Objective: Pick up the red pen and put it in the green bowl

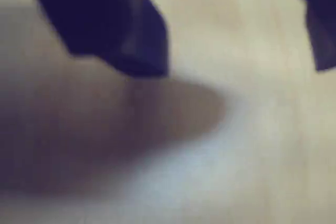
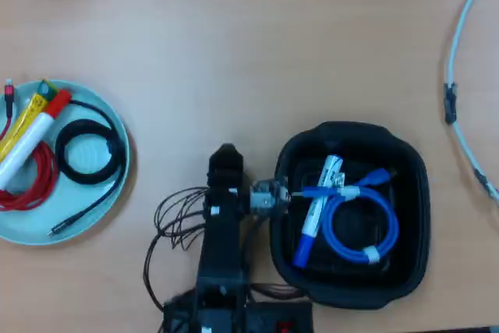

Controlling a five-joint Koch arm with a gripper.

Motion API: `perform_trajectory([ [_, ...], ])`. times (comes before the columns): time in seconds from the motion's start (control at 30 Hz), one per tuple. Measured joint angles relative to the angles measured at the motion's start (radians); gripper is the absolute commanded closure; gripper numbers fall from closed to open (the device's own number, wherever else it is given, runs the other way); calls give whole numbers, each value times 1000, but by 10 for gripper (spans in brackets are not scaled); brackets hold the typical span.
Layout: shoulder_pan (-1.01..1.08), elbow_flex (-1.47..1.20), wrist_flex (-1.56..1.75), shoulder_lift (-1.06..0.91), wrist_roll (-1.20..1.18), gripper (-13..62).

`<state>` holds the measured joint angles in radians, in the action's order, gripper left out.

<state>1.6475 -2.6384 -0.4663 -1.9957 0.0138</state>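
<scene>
Your red pen (image 2: 35, 132) already lies in the green bowl (image 2: 117, 126) — keep the gripper (image 1: 239, 72) clear, jaws apart, empty.

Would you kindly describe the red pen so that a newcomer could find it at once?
In the overhead view, find the pale green bowl at the table's left edge. The red pen lies tilted in its upper left part, beside a yellow tube and coiled red and black cables. Only it has a white barrel with a red cap.
</scene>
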Motion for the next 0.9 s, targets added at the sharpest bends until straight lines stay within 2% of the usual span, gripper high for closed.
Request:
perform_trajectory([
  [0.27,120,-184,130,-161,12,215],
  [0.9,114,-327,199,-206,14,215],
])
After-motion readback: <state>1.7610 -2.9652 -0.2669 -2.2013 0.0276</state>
